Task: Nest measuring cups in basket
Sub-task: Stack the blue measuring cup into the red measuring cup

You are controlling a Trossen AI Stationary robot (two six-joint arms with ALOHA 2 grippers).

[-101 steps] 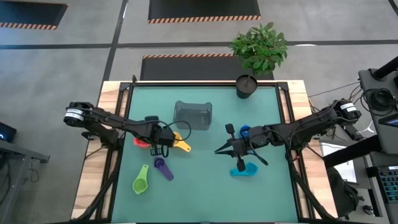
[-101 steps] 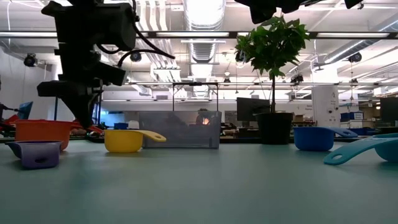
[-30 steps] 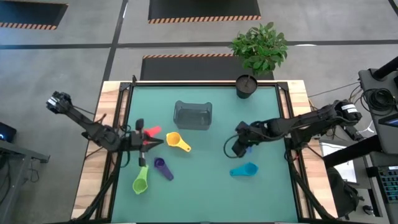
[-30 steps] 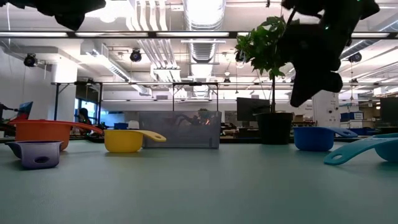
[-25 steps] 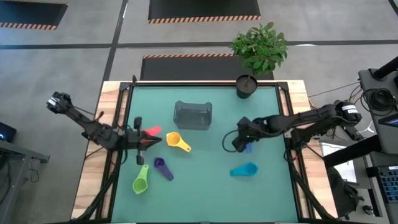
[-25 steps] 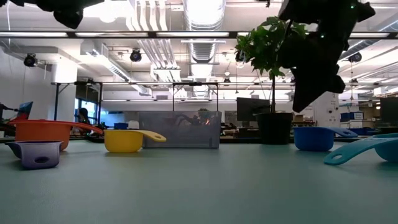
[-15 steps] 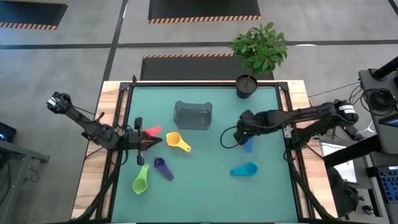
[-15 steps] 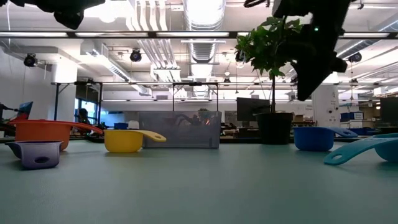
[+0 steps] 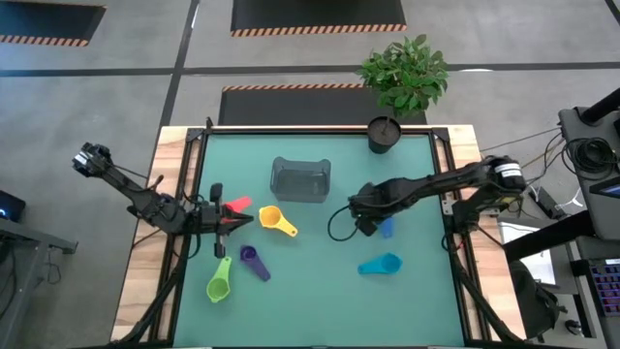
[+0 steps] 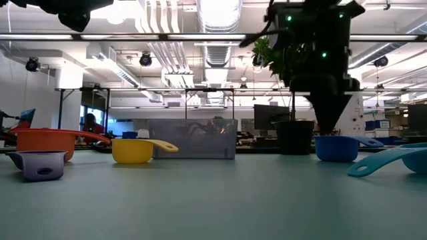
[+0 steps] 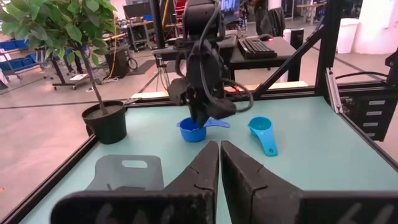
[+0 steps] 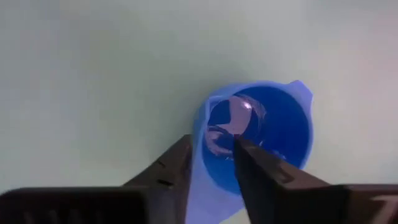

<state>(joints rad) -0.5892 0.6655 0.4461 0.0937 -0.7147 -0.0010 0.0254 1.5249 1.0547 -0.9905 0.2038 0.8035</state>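
Where a second ago it hung level with the far end of the blue measuring cup [image 9: 386,228], beside it toward mid-table, the right gripper [image 12: 211,163] has swung in over the cup and now points down onto it. Its fingers [image 12: 166,168] are parted by a narrow gap with the near wall of the bowl between them, one tip inside and one outside; nothing is clamped yet, and from the low view the tips sit only about level with the cup's rim. The cup itself has not shifted: it lies right of centre, its short handle trailing away from the gripper, with the cyan cup [image 9: 380,264] a little nearer the front edge.

The grey basket [image 9: 300,179] stands well apart, toward the back and left of this spot, with no cup visible in it. So nesting has not begun, and I judge this is the first pick.

The left gripper [image 11: 219,163], fingers nearly together and holding nothing, waits at the left edge by the red [image 9: 238,205], yellow [image 9: 274,221], purple [image 9: 253,262] and green [image 9: 219,283] cups.
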